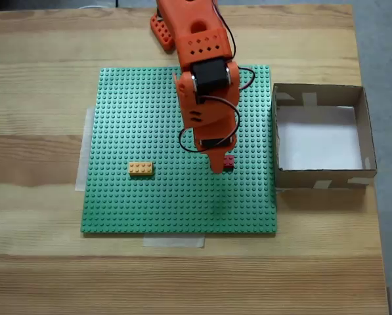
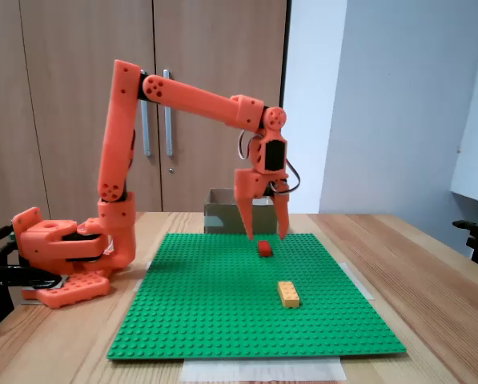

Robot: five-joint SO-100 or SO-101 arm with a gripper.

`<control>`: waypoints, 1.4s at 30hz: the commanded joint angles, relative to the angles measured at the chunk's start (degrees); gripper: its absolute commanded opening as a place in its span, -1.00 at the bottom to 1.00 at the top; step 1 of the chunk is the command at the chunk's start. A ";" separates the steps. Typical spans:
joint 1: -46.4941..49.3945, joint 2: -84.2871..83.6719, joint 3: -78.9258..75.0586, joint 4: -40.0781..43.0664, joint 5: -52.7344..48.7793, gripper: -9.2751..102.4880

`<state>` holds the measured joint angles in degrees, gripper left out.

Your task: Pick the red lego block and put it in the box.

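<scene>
The red lego block (image 1: 230,162) lies on the green baseplate (image 1: 136,111) right of centre; the gripper partly covers it in a fixed view from above. In a fixed view from the side, the red lego block (image 2: 264,248) sits just under the orange gripper (image 2: 265,234). The gripper's two fingers point down and are spread open to either side of the block, and nothing is between them. From above the gripper (image 1: 220,164) hangs over the block's left part. The cardboard box (image 1: 320,177) stands empty off the plate's right edge, and from the side the box (image 2: 221,216) is behind the arm.
A yellow-orange brick (image 1: 140,168) lies on the plate to the left of the gripper, and in the side view this brick (image 2: 288,294) is nearer the camera. The arm's base (image 2: 62,248) sits on the wooden table (image 1: 38,262) beyond the plate's edge.
</scene>
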<state>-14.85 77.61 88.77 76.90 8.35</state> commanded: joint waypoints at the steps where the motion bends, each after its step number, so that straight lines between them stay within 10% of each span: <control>1: -0.88 -1.14 -3.16 0.88 0.79 -0.35; 42: -0.79 -9.32 -7.21 -0.79 3.34 -0.42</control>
<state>-16.61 67.06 82.00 76.64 12.22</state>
